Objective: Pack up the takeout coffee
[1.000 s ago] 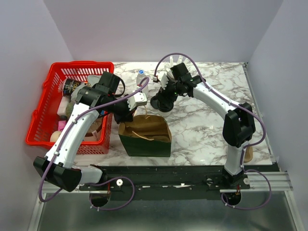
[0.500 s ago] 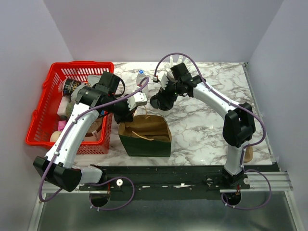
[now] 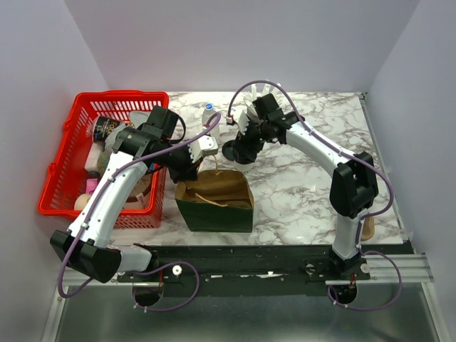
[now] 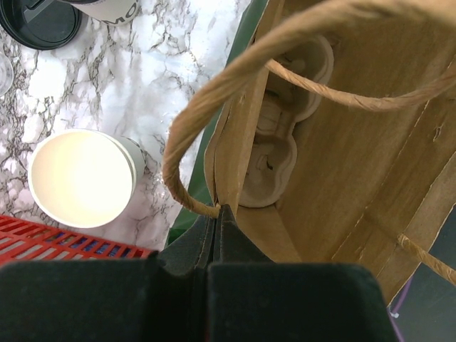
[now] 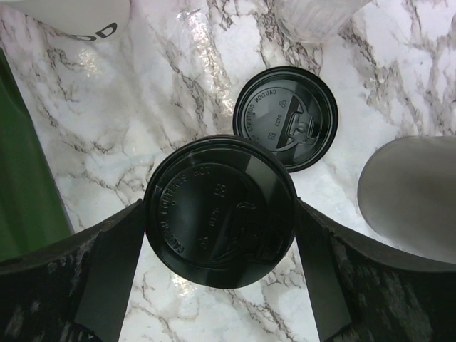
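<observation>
The takeout coffee [image 5: 219, 210], a cup under a black round lid, sits between the fingers of my right gripper [image 5: 219, 214], which is closing on it. In the top view the cup [image 3: 235, 152] is just behind the open bag [image 3: 214, 199], green outside and brown inside. My left gripper [image 4: 217, 211] is shut on the bag's rear rim by its paper handle [image 4: 187, 121]. A grey pulp holder [image 4: 285, 128] lies inside the bag [image 4: 342, 157]. In the top view my left gripper [image 3: 194, 171] is at the bag's left rear corner.
A loose black lid [image 5: 285, 117] lies on the marble beside the lidded cup. A plain open cream cup [image 4: 82, 178] stands behind the bag. A red basket [image 3: 64, 135] of items is at the left. A printed cup [image 5: 71, 14] and a grey cup [image 5: 413, 189] stand close by.
My right gripper at the lidded cup has shifted slightly to the left. The left arm and the bag have not moved.
</observation>
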Tool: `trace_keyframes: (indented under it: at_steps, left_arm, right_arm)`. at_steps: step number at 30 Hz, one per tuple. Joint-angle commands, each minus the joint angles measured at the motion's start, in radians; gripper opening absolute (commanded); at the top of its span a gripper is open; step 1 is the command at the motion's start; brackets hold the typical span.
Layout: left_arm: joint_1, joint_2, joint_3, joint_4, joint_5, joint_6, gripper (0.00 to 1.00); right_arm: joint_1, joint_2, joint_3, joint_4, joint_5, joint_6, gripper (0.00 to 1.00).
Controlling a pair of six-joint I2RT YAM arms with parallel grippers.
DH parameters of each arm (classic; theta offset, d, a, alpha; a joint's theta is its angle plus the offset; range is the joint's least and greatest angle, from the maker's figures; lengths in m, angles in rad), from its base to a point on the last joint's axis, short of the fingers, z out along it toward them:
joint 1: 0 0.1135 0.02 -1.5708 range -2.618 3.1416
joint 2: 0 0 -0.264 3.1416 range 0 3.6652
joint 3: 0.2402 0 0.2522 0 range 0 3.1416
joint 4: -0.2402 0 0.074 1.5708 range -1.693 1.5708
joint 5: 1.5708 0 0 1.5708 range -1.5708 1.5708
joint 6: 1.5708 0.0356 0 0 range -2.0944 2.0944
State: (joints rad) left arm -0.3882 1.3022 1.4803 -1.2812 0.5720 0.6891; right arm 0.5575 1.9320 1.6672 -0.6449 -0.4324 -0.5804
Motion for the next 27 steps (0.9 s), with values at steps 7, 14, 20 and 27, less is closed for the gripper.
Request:
trace_keyframes:
  at_steps: [7,14,20,27]
  left_arm:
    - [0.002,0.003,-0.057,-0.014,-0.004,-0.013,0.00]
    - [0.003,-0.012,-0.083,0.046,0.028,-0.042,0.00]
    - [0.003,-0.027,-0.112,0.081,0.060,-0.034,0.00]
    - [0.002,-0.008,-0.104,0.135,0.081,-0.053,0.00]
  right_arm:
    - [0.007,-0.089,-0.044,-0.073,0.050,-0.180,0.81]
    - [-0.024,-0.212,-0.110,-0.173,-0.006,-0.355,0.78]
    - [-0.111,-0.318,-0.153,-0.459,-0.207,-0.704,0.78]
    - [-0.165,-0.354,-0.139,-0.806,-0.220,-1.041,0.78]
